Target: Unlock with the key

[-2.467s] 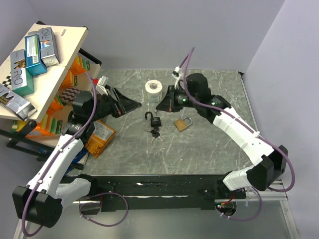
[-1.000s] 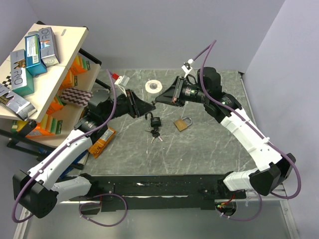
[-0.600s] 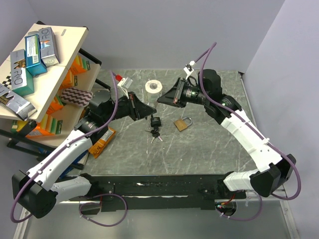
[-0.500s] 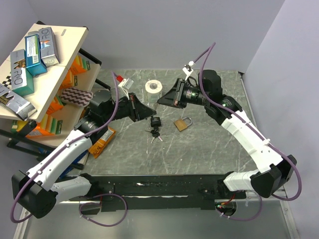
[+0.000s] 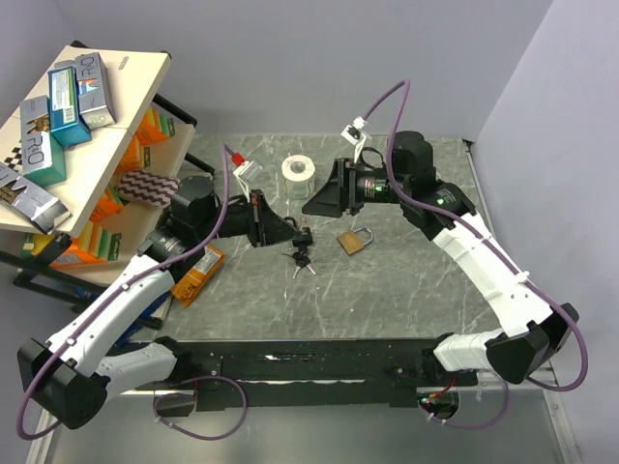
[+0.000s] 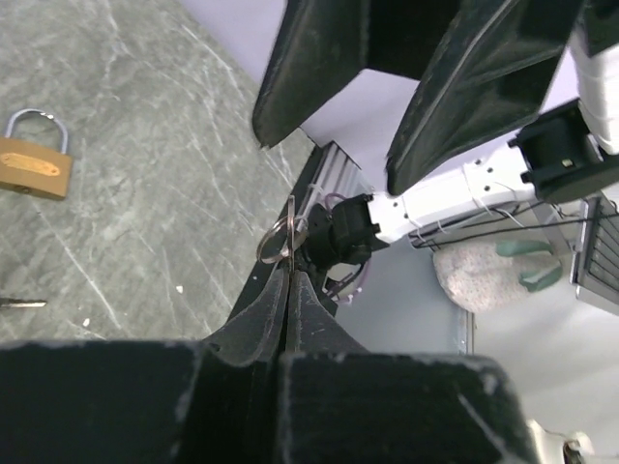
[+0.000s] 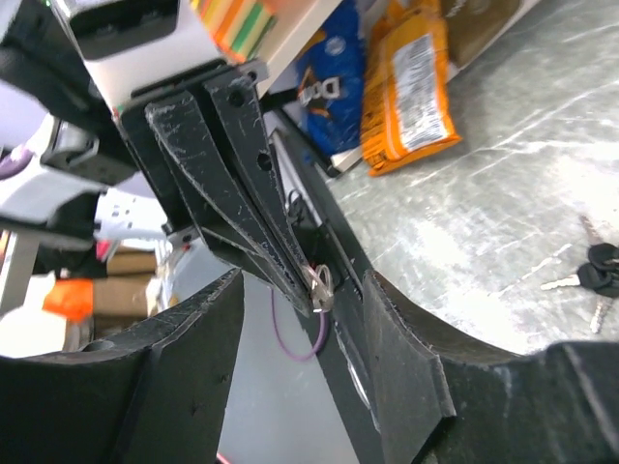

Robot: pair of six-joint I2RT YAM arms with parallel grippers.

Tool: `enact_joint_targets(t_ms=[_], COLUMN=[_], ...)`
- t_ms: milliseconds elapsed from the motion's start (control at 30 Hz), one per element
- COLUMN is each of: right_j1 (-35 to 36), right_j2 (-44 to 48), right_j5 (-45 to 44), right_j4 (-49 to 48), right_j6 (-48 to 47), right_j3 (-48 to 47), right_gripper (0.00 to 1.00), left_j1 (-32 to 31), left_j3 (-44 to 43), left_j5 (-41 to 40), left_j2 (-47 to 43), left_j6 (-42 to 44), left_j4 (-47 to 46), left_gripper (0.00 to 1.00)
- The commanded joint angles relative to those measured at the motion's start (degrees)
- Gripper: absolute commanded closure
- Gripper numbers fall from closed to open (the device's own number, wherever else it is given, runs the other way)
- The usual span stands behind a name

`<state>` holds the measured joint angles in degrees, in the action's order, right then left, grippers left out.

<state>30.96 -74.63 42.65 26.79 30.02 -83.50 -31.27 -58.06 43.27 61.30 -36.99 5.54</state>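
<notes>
Keys [image 5: 302, 259], silver-bladed with black plastic heads, lie on marbled grey table [image 5: 406, 290] near left gripper [image 5: 290, 233], whose fingers pinch a thin wire ring [image 6: 275, 242]; right gripper [image 5: 324, 198] gapes wide, empty.

Top external looking down from above, behind arm bases, covering whole table [image 5: 416, 280]. Left wrist camera facing right, close on right gripper [image 6: 327, 159]; right wrist facing left, close on left gripper [image 7: 311, 290]. Top, left wrist sharing brass padlock [image 5: 353, 242] [image 6: 35, 170].
</notes>
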Motion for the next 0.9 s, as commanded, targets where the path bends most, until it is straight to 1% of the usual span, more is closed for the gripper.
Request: enact_joint_targets(t_ms=[0, 133, 233, 300, 333, 367, 400, 433, 500, 533, 567, 600, 667, 700, 733, 767, 800, 867], right_j1=[0.7, 1.5, 1.9, 2.1, 2.3, 2.3, 2.4, 2.5, 2.5, 2.5, 2.6, 2.6, 2.6, 2.7, 2.6, 2.7, 2.6, 2.7], right_j2=[-1.4, -2.3, -3.0, -3.5, -3.6, -3.8, -3.9, -4.0, -3.9, -4.0, -3.9, -3.7, -3.3, -3.2, -3.2, -2.9, -2.7, -1.8], right_j5=[6.2, 6.7, 7.6, 8.3, 8.8, 9.1, 9.4, 10.1, 10.5, 10.7, 10.8, 10.8, 10.8, 10.6, 10.1, 8.4, 7.0, 3.9], right_j4=[-0.1, 1.0, 1.1, 1.1, 1.0, 0.9, 0.7, 0.7, 0.6, 0.5, 0.2, 0.0, -1.1, -1.5, -1.4, -1.4, -1.6, -2.3], right_j6=[-3.4, -5.1, -5.7, -5.8, -5.8, -5.9, -5.8, -5.8, -5.7, -5.6, -5.6, -5.3, -4.7, -4.6, -4.7, -5.2, -5.7, -6.8], right_j3=[-2.9, -2.9, -3.2, -3.8, -3.9, -4.0, -4.2, -4.2, -4.0, -3.7, -3.4, -3.2, -2.3, -2.1, -2.2, -2.1, -2.2, -1.8], right_gripper=[0.41, 0.43, 0.46, 0.50, 0.54, 0.62, 0.66, 0.75, 0.83, 0.93, 0.98, 1.00, 1.00, 1.00, 1.00, 1.00, 1.00, 1.00], left_j1=[0.2, 0.2, 0.2, 0.2, 0.2, 0.2, 0.2, 0.2, 0.2, 0.2, 0.2, 0.2, 0.2, 0.2, 0.2, 0.4, 0.9, 2.0], left_j3=[-3.2, -2.9, -2.7, -2.6, -2.6, -2.5, -2.6, -2.7, -2.8, -2.9, -3.2, -3.5, -3.8, -4.0, -4.3, -4.7, -5.2, -7.1], left_j5=[4.6, 5.0, 4.9, 4.7, 4.8, 4.6, 4.5, 4.5, 3.6, 3.1, 1.7, 1.2, -0.3, -2.4, -3.9, -5.1, -8.9, -11.8], left_j2=[0.1, 0.1, -0.1, -0.2, -0.1, 0.0, 0.1, 0.1, 0.2, 0.4, 0.4, 0.4, 0.3, 0.2, 0.2, 0.1, 0.2, -0.1], left_j6=[1.4, 1.0, 0.8, 0.6, 0.6, 0.6, 0.6, 0.6, 0.7, 0.8, 0.8, 0.8, 0.1, -0.4, -0.9, -1.8, -2.6, -5.6], left_j4=[-0.4, -1.1, -1.1, -1.2, -1.1, -1.1, -0.8, -0.7, -0.3, 0.3, 0.9, 1.4, 2.2, 2.6, 3.6, 4.3, 5.5, 8.5], left_gripper=[0.99, 0.99, 0.99, 0.99, 0.99, 0.99, 0.99, 0.99, 0.99, 0.99, 0.99, 0.99, 0.99, 0.98, 0.90, 0.43, 0.25, 0.03])
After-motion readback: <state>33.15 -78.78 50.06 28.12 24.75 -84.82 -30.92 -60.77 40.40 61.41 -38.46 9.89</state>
